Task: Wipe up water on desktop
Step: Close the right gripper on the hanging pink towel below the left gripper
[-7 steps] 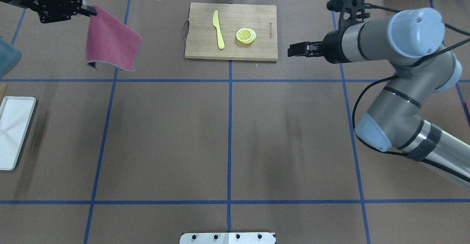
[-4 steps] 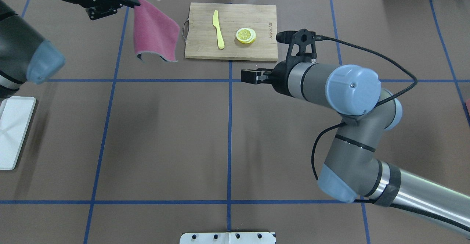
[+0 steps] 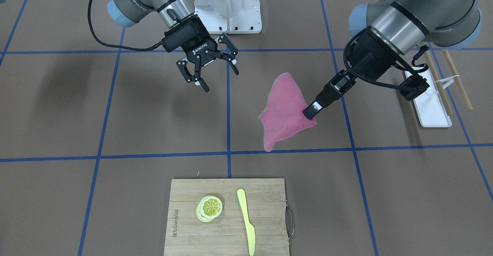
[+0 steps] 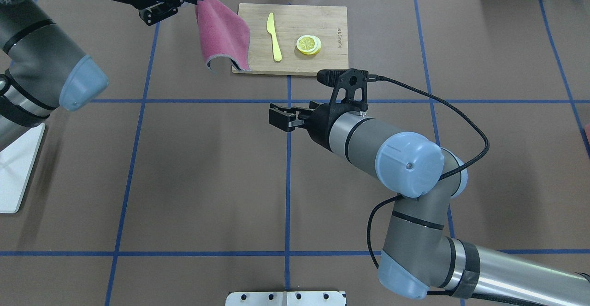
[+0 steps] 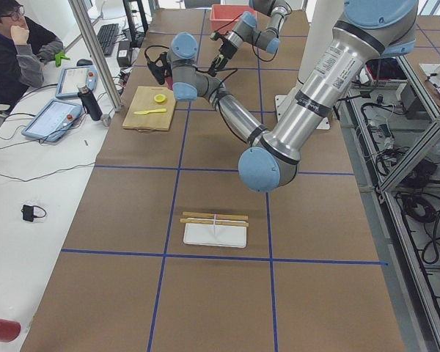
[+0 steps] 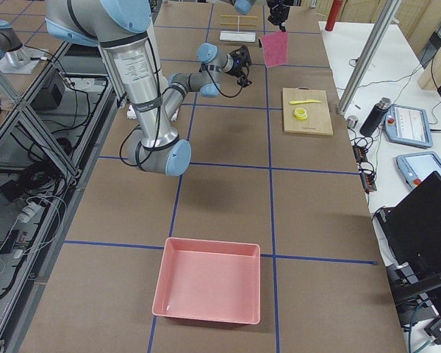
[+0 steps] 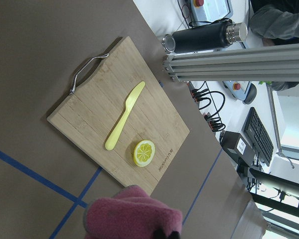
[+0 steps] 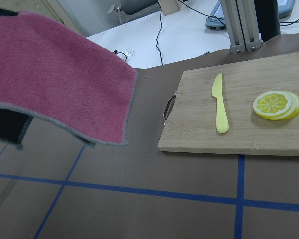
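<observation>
The desk is seen beneath 2 tools: 1 pink cloth is pinched by the left tool; the right tool is held open, empty. Also counted: 1 cutting board, 1 knife.

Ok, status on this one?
Left gripper shut on fuzzy pink cloth, held aloft; right gripper open, empty. Brown taped desktop: no water visible. Bamboo cutting board nearby.
</observation>
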You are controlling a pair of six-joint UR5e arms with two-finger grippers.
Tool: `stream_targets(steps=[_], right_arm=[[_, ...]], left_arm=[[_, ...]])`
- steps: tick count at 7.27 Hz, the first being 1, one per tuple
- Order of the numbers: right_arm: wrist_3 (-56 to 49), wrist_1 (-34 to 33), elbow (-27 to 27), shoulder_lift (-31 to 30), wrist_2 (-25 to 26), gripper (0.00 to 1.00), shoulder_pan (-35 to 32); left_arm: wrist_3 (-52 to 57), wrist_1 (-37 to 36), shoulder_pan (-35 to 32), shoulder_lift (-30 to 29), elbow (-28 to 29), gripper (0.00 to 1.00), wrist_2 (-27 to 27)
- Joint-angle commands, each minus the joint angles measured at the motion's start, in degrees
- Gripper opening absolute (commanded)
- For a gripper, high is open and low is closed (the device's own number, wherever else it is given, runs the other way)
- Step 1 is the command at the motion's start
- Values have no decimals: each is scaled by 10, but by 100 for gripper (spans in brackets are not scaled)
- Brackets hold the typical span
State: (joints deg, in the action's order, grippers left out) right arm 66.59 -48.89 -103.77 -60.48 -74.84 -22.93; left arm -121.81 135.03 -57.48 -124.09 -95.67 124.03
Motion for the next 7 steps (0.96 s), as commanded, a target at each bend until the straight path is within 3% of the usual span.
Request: stream_targets(steps=[1,2,4,7], right_arm=[[-97,2,1,-2,85,99,31],[-173,0,10,1,143,99,48],[-183,0,70,37,193,99,54],[-183,-1,95,66,211,99,55]], left_arm=[[-39,-1,9,-1,0,0,-2],[-40,-11,10,-1,-1,0,-2],[-72,-16,20,-3,-4,0,-10],[-94,-17,58,-12,-5,0,-55]])
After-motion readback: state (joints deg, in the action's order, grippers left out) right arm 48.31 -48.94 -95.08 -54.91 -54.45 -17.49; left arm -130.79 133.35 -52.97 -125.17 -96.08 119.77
